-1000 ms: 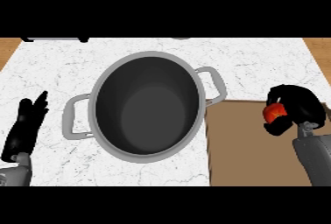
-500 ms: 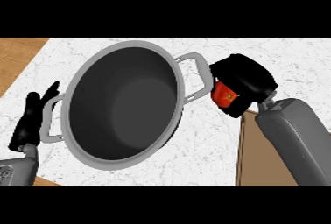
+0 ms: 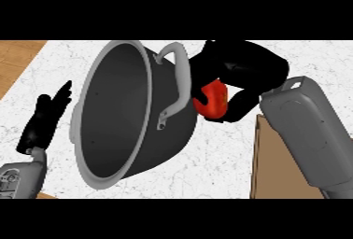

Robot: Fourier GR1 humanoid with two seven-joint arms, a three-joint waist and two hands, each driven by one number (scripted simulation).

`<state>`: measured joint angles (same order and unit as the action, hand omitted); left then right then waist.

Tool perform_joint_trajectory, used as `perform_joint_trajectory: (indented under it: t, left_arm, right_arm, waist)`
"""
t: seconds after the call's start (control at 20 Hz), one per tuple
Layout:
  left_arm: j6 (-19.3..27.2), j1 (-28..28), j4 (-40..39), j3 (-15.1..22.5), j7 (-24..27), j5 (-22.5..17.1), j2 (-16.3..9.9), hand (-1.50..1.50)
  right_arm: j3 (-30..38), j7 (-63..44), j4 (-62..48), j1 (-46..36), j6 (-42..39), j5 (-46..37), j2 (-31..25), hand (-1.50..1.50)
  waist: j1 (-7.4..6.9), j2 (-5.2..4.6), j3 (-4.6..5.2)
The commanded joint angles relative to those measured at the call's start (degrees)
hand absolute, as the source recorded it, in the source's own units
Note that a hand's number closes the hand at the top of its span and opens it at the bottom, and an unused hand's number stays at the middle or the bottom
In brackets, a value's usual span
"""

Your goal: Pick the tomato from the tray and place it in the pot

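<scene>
My right hand (image 3: 241, 70) is curled round the red tomato (image 3: 212, 100), which shows below the fingers, just right of the pot's right handle (image 3: 178, 79). The hand and tomato sit against the pot's outer right side, above the counter. The dark grey pot (image 3: 124, 116) with a light rim fills the view's middle and looks steeply tilted. The brown tray (image 3: 276, 163) lies at the lower right, partly hidden by my right forearm. My left hand (image 3: 48, 121) stands open at the left, fingers up, just left of the pot's rim.
The white marble counter (image 3: 207, 163) runs under everything. A wooden floor strip (image 3: 17, 60) shows at the upper left beyond the counter's edge.
My right hand has carried the tomato left, off the tray and up to the pot's right handle. The view has swung, and the pot itself has tipped to the left. The left hand stays put.
</scene>
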<state>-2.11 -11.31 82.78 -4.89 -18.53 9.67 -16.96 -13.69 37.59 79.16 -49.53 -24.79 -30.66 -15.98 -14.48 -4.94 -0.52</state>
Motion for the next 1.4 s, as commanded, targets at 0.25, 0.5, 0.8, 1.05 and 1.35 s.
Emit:
perform_joint_trajectory:
  t: [0.25, 0.5, 0.8, 1.05, 1.35]
  left_arm:
    - [1.5, -1.6, -0.8, 1.4, -1.4, 1.7, 1.3, 0.0]
    - [2.6, -2.4, -0.6, 1.4, -3.1, 2.1, 2.1, 0.0]
    - [3.5, -1.6, -0.8, 0.7, -3.6, 2.5, 2.1, 0.0]
    - [3.4, -1.9, -3.3, -1.3, -3.1, 1.8, 0.9, 0.0]
    - [4.1, -1.6, -2.1, -0.5, -4.6, 2.9, 1.2, 0.0]
  right_arm:
    - [6.2, 15.6, -9.1, -12.8, -11.3, 18.7, -2.0, 1.5]
    - [3.6, 16.4, -13.1, -19.1, -16.7, 24.3, -5.3, 1.5]
    - [-2.5, 16.6, -16.5, -23.7, -19.9, 27.8, -7.6, 1.5]
    - [-8.6, 16.6, -17.1, -27.6, -20.0, 29.1, -6.8, 1.5]
    - [-20.3, 19.2, -16.3, -26.5, -14.7, 25.2, -3.3, 1.5]
  waist:
    - [2.64, 0.95, 0.42]
    - [4.12, 1.79, 0.55]
    - [5.67, 2.53, 0.61]
    - [7.52, 2.84, 0.71]
    - [8.23, 3.02, 0.6]
